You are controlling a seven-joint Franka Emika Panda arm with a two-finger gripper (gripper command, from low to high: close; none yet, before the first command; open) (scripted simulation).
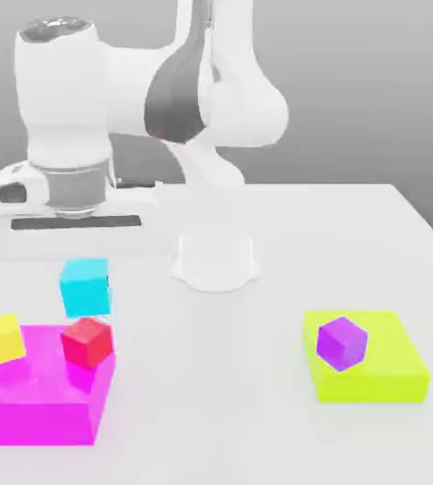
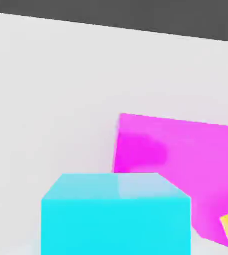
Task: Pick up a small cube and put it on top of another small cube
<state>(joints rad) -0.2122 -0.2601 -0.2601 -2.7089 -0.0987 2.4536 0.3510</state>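
plain cyan cube [image 1: 85,287] above matte red cube [image 1: 87,342] on magenta slab [image 1: 30,409].

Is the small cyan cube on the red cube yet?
Not yet: the small cyan cube is held just above the red cube, over the magenta block.

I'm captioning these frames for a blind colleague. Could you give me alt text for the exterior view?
A white robot arm stands over a white table, with a cyan cube just above a red cube on a magenta block. A yellow cube also sits on that block at the exterior view's left. At the right, a purple cube rests on a lime block.
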